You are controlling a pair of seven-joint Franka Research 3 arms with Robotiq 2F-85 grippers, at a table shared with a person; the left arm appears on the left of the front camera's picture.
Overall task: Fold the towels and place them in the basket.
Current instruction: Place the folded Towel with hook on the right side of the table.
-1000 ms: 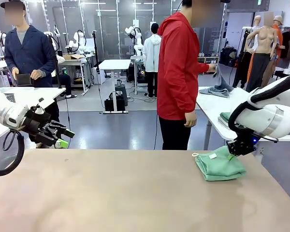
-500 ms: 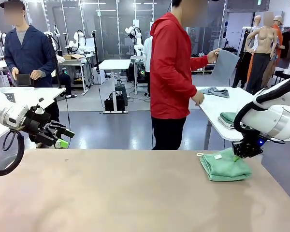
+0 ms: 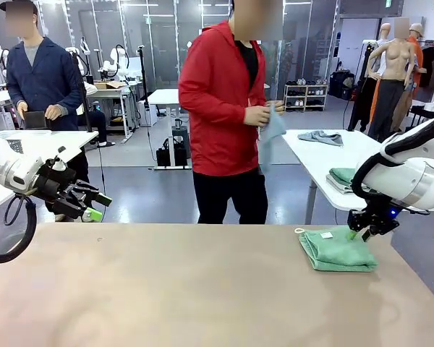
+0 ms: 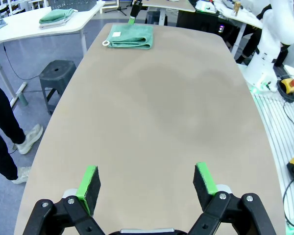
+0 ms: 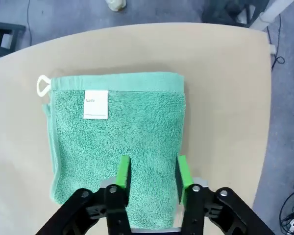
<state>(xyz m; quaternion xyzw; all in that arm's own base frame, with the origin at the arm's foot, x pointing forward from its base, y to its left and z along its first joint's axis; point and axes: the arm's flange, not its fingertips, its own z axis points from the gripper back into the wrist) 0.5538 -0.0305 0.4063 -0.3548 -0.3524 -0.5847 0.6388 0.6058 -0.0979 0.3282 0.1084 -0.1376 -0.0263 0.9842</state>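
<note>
the mint green towel (image 3: 338, 251) lies folded into a thick rectangle on the right part of the beige table (image 3: 166, 289), near its far edge. its white tag (image 5: 95, 104) faces up, and a small white loop (image 5: 42, 84) sticks out at one corner. the right gripper (image 3: 362, 233) is directly over the far right corner of this towel and points down. in the right wrist view its green pads (image 5: 123, 171) stand moderately apart above the terry surface, and nothing is pinched between them. whether the tips touch the cloth, i cannot tell.

the left gripper (image 3: 98, 206) hangs at the left end of the table, well apart from the towel. its jaws are spread wide and hold nothing.

beyond the table a person in a red jacket (image 3: 217, 94) stands and holds a pale blue towel (image 3: 273, 134) with both hands (image 3: 259, 114) at chest height. to the right of the person is a white side table (image 3: 318, 163). a crumpled grey cloth (image 3: 323, 136) and a folded green stack (image 3: 343, 176) lie on it.
</note>
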